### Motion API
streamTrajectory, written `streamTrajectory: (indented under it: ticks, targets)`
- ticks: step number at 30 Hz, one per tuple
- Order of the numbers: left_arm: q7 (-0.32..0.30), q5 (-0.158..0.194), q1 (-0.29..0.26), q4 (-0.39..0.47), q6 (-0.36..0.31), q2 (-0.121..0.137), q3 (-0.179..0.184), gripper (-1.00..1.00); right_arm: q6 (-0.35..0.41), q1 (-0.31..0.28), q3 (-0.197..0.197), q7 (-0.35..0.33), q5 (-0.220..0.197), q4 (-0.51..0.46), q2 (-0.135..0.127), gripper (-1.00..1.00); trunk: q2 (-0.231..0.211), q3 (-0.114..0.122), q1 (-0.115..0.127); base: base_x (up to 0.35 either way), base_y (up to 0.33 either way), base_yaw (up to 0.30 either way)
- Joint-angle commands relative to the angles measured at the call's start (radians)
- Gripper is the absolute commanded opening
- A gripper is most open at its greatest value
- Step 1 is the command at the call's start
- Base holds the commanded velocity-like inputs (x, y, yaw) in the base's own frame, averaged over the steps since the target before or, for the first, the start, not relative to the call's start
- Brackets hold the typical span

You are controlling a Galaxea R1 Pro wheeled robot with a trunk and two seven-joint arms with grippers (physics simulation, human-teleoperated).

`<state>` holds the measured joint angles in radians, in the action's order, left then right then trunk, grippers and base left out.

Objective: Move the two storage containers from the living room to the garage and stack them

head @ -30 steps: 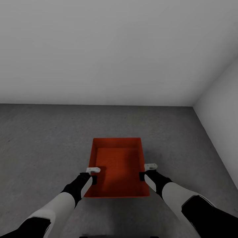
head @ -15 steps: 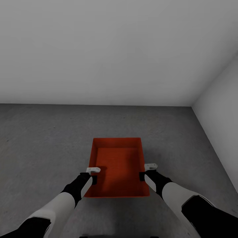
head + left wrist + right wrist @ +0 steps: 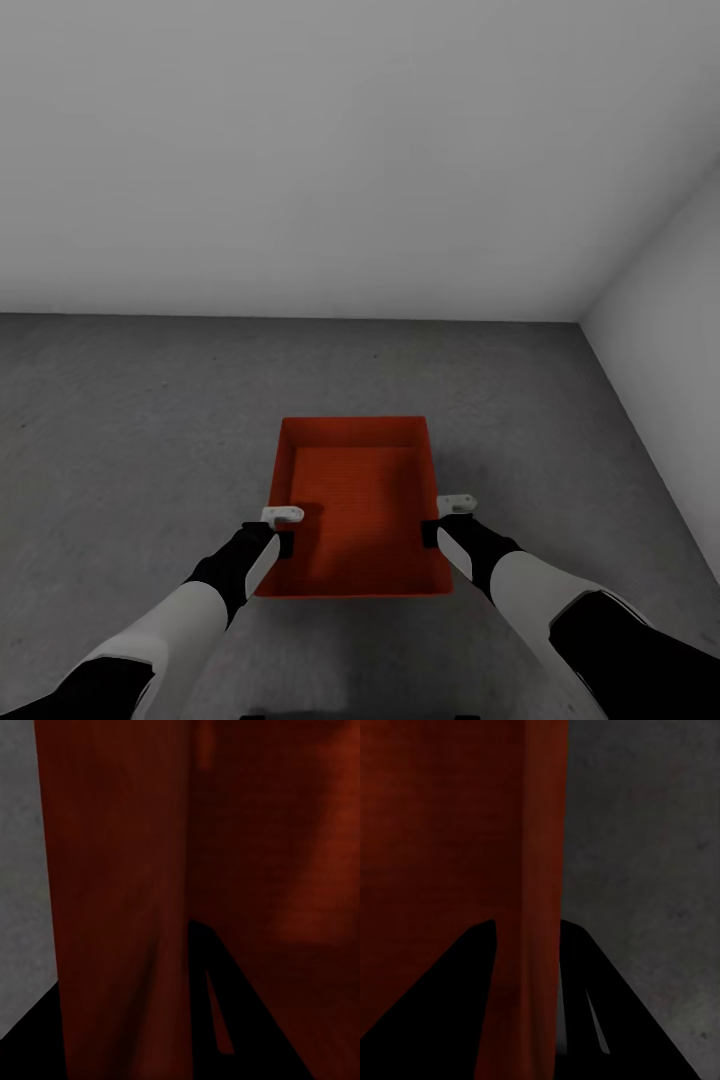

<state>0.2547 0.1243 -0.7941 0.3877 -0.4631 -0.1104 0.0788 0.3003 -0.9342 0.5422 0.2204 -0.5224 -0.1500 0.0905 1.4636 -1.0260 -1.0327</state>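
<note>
Left gripper point(image 3: 281, 528) and right gripper point(image 3: 446, 518) each pinched a side wall of the lidless red-orange rectangular container point(image 3: 353, 500), carrying it level over the dark grey concrete floor point(image 3: 120, 430).

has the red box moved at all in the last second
No. The red box is held at the same spot over the open floor, with both grippers on its side walls.

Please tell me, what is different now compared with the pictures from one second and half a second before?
Nothing visibly changed. The red-orange container is in the same place over the grey floor, and the left hand and the right hand still grip its two side walls, one finger inside and one outside. At most the view shifted very slightly.
</note>
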Motion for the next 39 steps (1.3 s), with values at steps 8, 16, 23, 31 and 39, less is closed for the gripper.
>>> streamTrajectory:
  ticks: [8,16,23,31,39]
  targets:
    - [0.011,0.004,0.0,0.005,-0.003,0.002,0.02,-1.0,0.005,0.0,0.027,0.002,-0.054,0.0,-0.001,-1.0,0.035,-0.016,-0.019,0.0,0.0,0.0]
    - [0.011,0.003,0.0,0.005,-0.003,0.002,0.02,-1.0,0.005,0.0,0.027,0.002,-0.054,0.0,-0.001,-1.0,0.042,-0.019,-0.023,0.0,0.0,0.0]
    - [0.011,0.004,0.0,0.005,-0.003,0.003,0.019,-1.0,0.005,0.0,0.027,0.002,-0.054,0.0,-0.001,-1.0,0.091,-0.041,-0.05,0.0,0.0,0.0]
    - [0.011,0.003,0.0,0.005,-0.003,0.002,0.02,-1.0,0.005,0.0,0.027,0.002,-0.054,0.0,0.0,-1.0,0.112,-0.051,-0.061,0.0,0.0,0.0]
    - [0.011,0.003,0.0,0.005,-0.003,0.001,0.019,-1.0,0.005,0.0,0.027,0.002,-0.054,0.0,-0.001,-1.0,0.112,-0.051,-0.061,0.0,0.0,0.0]
